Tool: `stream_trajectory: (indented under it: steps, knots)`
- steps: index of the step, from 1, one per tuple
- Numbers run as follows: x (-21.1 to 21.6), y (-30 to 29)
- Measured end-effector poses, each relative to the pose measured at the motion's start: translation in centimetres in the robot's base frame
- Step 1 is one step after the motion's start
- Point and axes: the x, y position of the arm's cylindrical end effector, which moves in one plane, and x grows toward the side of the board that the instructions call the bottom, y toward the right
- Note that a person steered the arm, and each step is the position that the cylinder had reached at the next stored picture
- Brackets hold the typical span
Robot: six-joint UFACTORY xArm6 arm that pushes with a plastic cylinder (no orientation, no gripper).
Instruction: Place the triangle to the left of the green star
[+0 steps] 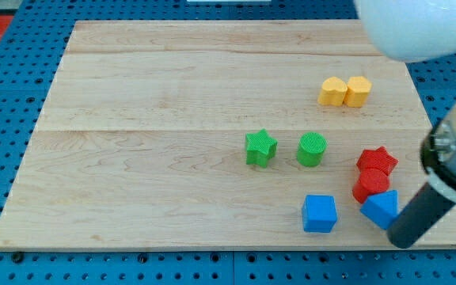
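Observation:
The blue triangle (381, 208) lies near the board's bottom right corner, touching a red block (371, 185) just above it. The green star (260, 148) sits near the middle of the board, well to the upper left of the triangle. My tip (401, 241) is at the end of the dark rod, which slants in from the view's right. The tip stands just below and right of the blue triangle, very close to its right edge. I cannot tell whether they touch.
A green cylinder (312, 150) stands just right of the green star. A red star (377, 161) sits above the red block. A blue cube (320, 213) lies left of the triangle. Two yellow blocks (333, 91) (358, 91) sit side by side at the upper right. The board's bottom edge (212, 247) is near.

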Motion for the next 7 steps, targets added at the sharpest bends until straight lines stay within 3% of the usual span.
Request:
stream_trajectory:
  steps: [1,2,5,7]
  knots:
    - [-0.4,0.6]
    - [-0.4,5.4]
    - [-1.4,-4.2]
    - [-2.2,1.5]
